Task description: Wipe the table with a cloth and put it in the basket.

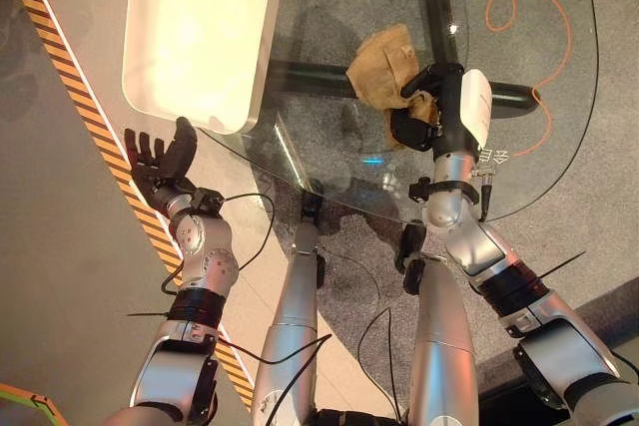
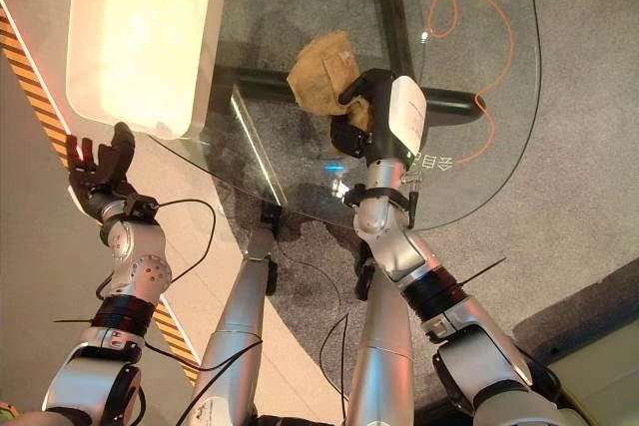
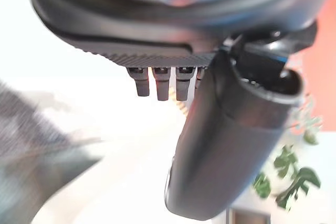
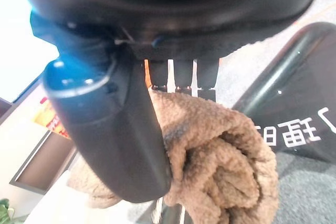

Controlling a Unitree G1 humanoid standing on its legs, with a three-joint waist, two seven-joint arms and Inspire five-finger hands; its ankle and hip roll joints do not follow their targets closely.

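Right hand (image 4: pixel 110 129) clutches cloth (image 1: pixel 384 67) above table (image 1: pixel 539 147); white basket (image 1: pixel 200 37) holds nothing.

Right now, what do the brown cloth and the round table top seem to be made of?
The brown cloth looks like soft, fuzzy fleece or terry: its surface is nubby and bunched. The round table top looks like clear glass: its dark frame and the floor show through.

The right hand (image 1: pixel 439 97) covers the near part of the brown cloth (image 1: pixel 381 67); we cannot see how far the cloth runs beneath it. The white basket (image 1: pixel 200 37) is cut off at the top edge, as is the glass surface (image 1: pixel 519 162).
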